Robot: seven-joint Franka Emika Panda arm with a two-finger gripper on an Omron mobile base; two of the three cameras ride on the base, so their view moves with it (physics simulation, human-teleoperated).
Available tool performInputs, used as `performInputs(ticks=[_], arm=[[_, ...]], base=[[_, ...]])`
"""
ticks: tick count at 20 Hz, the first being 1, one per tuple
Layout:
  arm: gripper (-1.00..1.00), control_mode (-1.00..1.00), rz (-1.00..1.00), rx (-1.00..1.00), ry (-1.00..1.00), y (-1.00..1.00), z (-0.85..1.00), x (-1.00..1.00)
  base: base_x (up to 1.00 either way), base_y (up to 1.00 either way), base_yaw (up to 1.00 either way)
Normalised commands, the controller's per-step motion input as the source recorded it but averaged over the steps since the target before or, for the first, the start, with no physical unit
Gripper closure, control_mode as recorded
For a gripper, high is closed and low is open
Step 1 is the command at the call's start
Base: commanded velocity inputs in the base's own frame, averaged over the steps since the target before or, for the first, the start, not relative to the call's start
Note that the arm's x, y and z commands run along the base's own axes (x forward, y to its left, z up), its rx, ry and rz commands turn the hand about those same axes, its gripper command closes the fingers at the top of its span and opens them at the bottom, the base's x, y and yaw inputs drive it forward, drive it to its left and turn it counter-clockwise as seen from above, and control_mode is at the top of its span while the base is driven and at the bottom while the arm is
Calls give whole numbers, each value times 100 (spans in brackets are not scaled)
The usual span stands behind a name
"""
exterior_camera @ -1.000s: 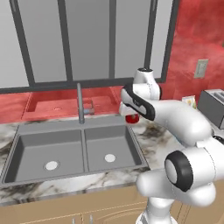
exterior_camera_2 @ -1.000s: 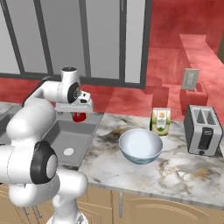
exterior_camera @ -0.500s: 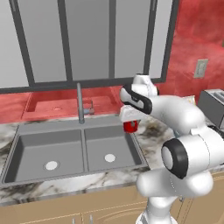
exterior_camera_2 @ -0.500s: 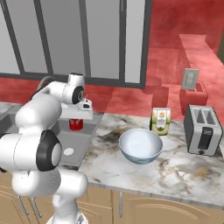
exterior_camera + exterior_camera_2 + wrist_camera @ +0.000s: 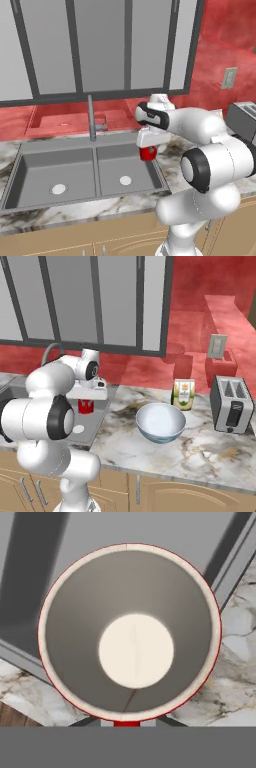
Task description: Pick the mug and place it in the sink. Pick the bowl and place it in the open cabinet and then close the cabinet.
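Observation:
The red mug [image 5: 147,154] hangs upright from my gripper [image 5: 147,146], which is shut on its handle just above the right edge of the sink [image 5: 35,172]. From the other side, the mug [image 5: 86,406] sits under the gripper [image 5: 87,398] at the basin's edge. Looking straight down, I see the mug's [image 5: 132,649] white inside, with grey basin above it and marble counter to the right. The white bowl [image 5: 160,422] stands upright on the counter right of the sink, apart from the arm. The cabinet is out of view.
A tall faucet [image 5: 91,117] rises behind the sink's divider. A toaster [image 5: 230,403] and a small green box [image 5: 183,394] stand on the counter beyond the bowl. A grey-paned window is above the sink.
The arm has lowered the held mug and carried it a little to the left, down to the sink's right edge. The bowl has not moved.

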Motion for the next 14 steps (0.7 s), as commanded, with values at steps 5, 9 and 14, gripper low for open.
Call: performInputs(ticks=[5, 9, 14], arm=[[100, -100, 6, 0, 0, 9, -36, -11], [100, -100, 1, 1, 0, 9, -32, -10], [100, -100, 0, 2, 0, 19, -25, -2]], base=[[0, 0, 0], [0, 0, 0], [0, 0, 0]])
